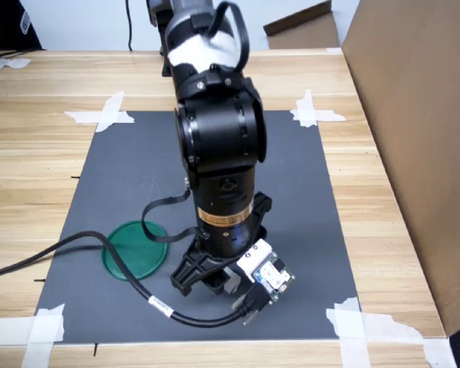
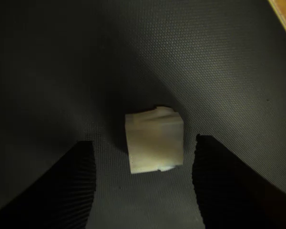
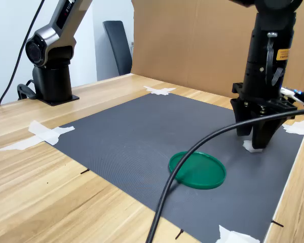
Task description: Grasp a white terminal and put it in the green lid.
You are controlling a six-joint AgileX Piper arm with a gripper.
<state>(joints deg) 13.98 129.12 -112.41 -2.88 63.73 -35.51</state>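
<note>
Terminal (image 2: pixel 155 140) squarely between the fingers (image 2: pixel 66 186) of the gripper (image 2: pixel 143 183) — open, gripping nothing yet, seemingly — lid (image 3: pixel 197 169) just beside.

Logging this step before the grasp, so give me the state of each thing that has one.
End effector: open, down at the mat, fingers on either side of the terminal.
Terminal: on the mat, not gripped, not in the lid.
Lid: flat on the mat, empty.
Mat: flat, corners taped to the table.
</note>
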